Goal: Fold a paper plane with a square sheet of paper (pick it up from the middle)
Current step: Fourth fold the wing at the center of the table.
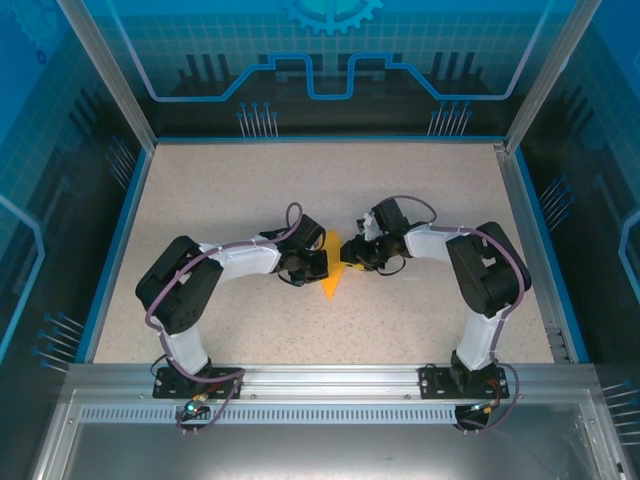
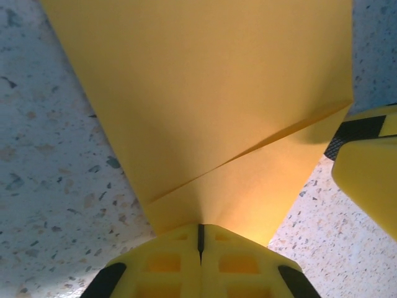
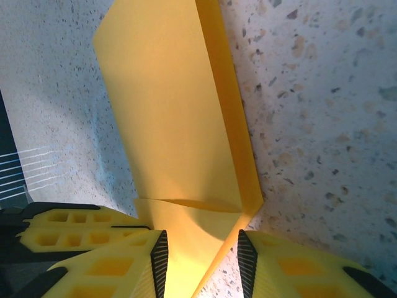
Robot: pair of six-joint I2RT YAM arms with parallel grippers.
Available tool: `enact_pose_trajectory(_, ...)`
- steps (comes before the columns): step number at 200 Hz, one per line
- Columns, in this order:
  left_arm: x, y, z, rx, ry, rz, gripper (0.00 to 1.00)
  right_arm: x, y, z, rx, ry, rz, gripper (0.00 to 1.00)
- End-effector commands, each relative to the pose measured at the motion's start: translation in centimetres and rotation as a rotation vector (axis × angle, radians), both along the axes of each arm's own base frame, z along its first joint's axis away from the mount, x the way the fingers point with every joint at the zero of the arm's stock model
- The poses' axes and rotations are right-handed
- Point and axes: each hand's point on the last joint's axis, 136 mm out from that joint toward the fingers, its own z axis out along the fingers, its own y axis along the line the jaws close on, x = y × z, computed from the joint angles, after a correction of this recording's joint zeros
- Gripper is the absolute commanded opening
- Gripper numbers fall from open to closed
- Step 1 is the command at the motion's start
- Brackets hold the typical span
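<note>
The paper plane (image 1: 332,280) lies near the middle of the speckled table (image 1: 250,190), a partly folded orange-yellow sheet whose point faces the arms' bases, and the two grippers meet over it from either side. The left gripper (image 1: 318,263) is clenched on it: in the left wrist view the yellow fingers (image 2: 167,264) press together with only a thin dark seam between them, and the paper fans out from that seam with one diagonal crease across it. The right gripper (image 3: 198,264) straddles a corner of the sheet with its jaws apart – released, not clamping – and bare table shows between the paper's edge and one black pad.
</note>
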Motion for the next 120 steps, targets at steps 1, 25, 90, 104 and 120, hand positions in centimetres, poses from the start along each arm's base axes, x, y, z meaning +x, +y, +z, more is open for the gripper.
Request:
enact_pose_trajectory(1, -0.5, 1.2, -1.4, 0.036, 0.041, 0.034, 0.05, -0.2, 1.1, 0.0, 0.018, 0.009, 0.042, 0.37)
enact_pose_trajectory(25, -0.6, 1.3, -1.4, 0.036, 0.041, 0.038, 0.05, -0.4, 1.5, -0.1, 0.025, 0.016, 0.056, 0.37)
enact_pose_trajectory(90, -0.7, 1.7, -1.4, 0.030, 0.047, 0.047, 0.05, -1.0, 2.7, 0.0, 0.063, 0.031, 0.126, 0.26)
enact_pose_trajectory(104, -0.7, 1.7, -1.3, 0.024, 0.046, 0.049, 0.05, -1.0, 2.7, -0.1, 0.060, 0.037, 0.132, 0.26)
enact_pose_trajectory(120, -0.6, 1.7, -1.3, 0.021, 0.046, 0.050, 0.06, -1.0, 2.8, -0.2, 0.063, 0.038, 0.139, 0.24)
